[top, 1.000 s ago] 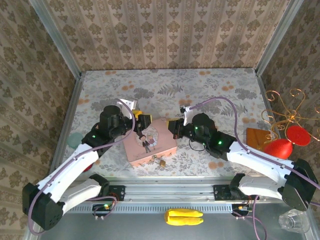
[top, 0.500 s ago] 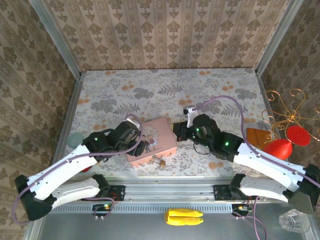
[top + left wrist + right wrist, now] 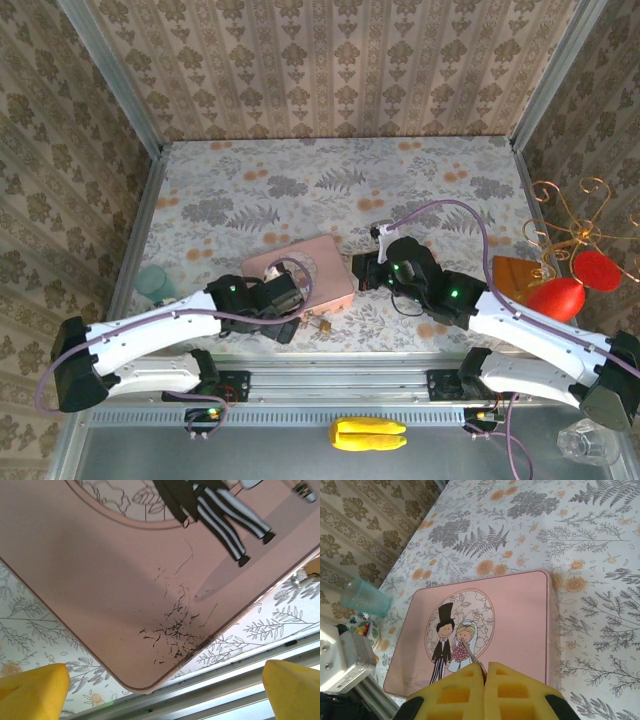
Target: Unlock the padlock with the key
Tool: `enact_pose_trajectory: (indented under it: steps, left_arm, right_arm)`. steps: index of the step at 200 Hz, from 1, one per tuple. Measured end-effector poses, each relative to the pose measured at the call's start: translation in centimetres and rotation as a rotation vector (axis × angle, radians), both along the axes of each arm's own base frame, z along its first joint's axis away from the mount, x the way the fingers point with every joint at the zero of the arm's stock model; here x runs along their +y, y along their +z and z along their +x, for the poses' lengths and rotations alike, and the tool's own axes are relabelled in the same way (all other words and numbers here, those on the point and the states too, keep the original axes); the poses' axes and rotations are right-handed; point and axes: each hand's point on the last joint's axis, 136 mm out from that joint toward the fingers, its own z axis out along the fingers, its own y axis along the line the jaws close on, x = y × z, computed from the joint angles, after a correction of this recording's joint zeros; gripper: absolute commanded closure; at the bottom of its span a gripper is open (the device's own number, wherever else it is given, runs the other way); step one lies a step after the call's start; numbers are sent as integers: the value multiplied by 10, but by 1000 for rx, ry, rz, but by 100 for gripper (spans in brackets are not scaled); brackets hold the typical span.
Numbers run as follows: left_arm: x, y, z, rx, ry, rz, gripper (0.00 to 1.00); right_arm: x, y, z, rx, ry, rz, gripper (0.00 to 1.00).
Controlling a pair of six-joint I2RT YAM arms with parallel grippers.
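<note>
Since the left gripper (image 3: 285,312) hangs with jaws wide apart over the near-left corner of the pink tin (image 3: 322,268), it likely needs to shift right and drop onto the padlock (image 3: 322,324). The padlock lies on the counter (image 3: 430,185) at the tin's near edge. Pinch the brass body and keep the keyhole free. Padlock heading is too small to tell. The right gripper (image 3: 484,672) has its jaws clamped on the key (image 3: 471,654), long axis in line with the fingers, tip pointing left over the tin.
</note>
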Motion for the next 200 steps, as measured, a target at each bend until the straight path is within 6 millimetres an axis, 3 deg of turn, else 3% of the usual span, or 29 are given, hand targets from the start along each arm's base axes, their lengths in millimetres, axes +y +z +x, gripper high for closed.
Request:
enact_pose_trajectory:
  steps: [57,96,128,200]
  left_arm:
    - [4,-28,-5,33,63,1,5]
    - [4,-42,3,29,109,-3,12]
    - [7,-49,17,24,154,-43,17]
    - [6,-47,66,-45,210,-147,19]
  right_arm:
    - [-7,-1,-2,-11,-14,3,100]
    - [-10,-5,-4,-9,-15,1,100]
    - [-11,-9,-4,2,-11,-2,100]
    - [-2,-24,-6,62,21,-3,100]
